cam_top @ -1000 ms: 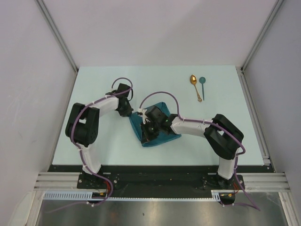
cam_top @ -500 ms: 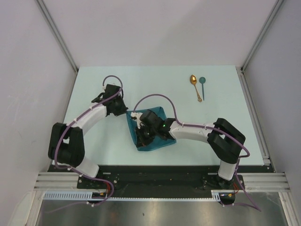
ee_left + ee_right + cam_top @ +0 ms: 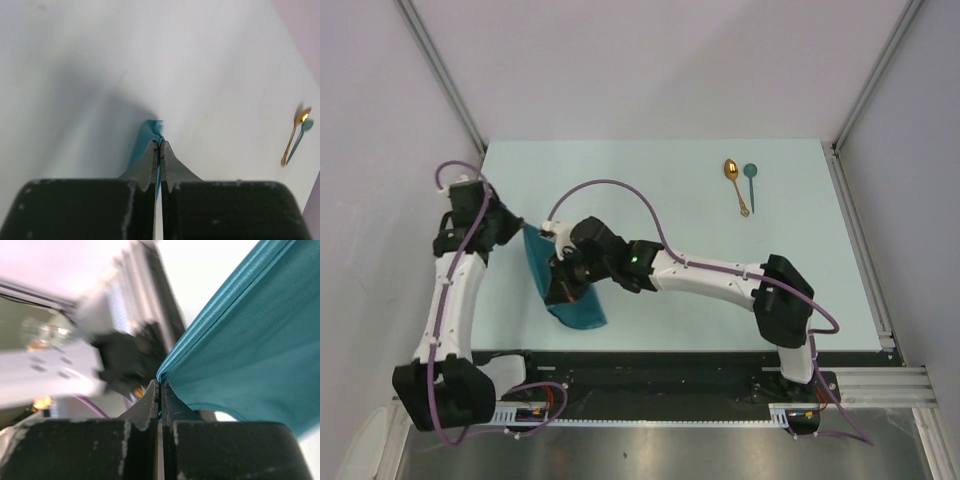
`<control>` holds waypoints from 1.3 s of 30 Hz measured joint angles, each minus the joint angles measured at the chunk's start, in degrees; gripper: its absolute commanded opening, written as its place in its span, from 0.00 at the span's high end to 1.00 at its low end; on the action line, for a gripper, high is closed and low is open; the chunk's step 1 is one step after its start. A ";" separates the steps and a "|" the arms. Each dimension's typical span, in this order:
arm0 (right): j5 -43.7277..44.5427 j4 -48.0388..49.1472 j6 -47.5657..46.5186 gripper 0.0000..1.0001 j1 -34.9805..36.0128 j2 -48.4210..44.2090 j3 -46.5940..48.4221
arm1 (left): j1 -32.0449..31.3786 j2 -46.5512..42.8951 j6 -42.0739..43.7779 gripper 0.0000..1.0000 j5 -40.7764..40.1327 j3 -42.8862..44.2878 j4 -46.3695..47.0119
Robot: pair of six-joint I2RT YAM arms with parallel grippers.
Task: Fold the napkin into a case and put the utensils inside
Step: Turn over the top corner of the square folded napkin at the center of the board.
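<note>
Napkin (image 3: 582, 308) sits on the bench (image 3: 650, 190) well left of the utensils (image 3: 741, 185), stretched between both arms. Left pincer (image 3: 159, 144) pinches a corner, right pincer (image 3: 160, 385) an edge. Slick cloth and thin bites, so tension could pull it free. Possibly lifted, unclear.

Teal napkin (image 3: 582, 310), lighter ribbed hem; gold spoon (image 3: 737, 190); teal spoon (image 3: 751, 190); pale mint table (image 3: 660, 180).

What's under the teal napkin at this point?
Nothing shows under the napkin: only table around it. The gold spoon and teal spoon lie far off. The patch directly beneath is hidden by cloth.
</note>
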 measured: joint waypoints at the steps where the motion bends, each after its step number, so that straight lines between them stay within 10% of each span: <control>1: -0.85 0.76 0.66 1.00 0.76 1.31 2.64 | 2.05 -1.40 0.22 1.00 -0.26 1.07 -1.75; 12: -8.31 23.23 13.68 1.00 1.62 4.57 3.37 | 3.74 -6.78 1.51 1.00 -3.87 9.70 -4.81; 25: -12.31 48.30 28.61 1.00 -13.16 3.17 -39.98 | -21.20 28.30 -2.60 1.00 -6.32 -1.29 19.63; 39: -13.25 47.93 22.73 1.00 -23.06 -7.69 -53.75 | -32.11 41.75 -5.97 1.00 -5.44 5.18 32.13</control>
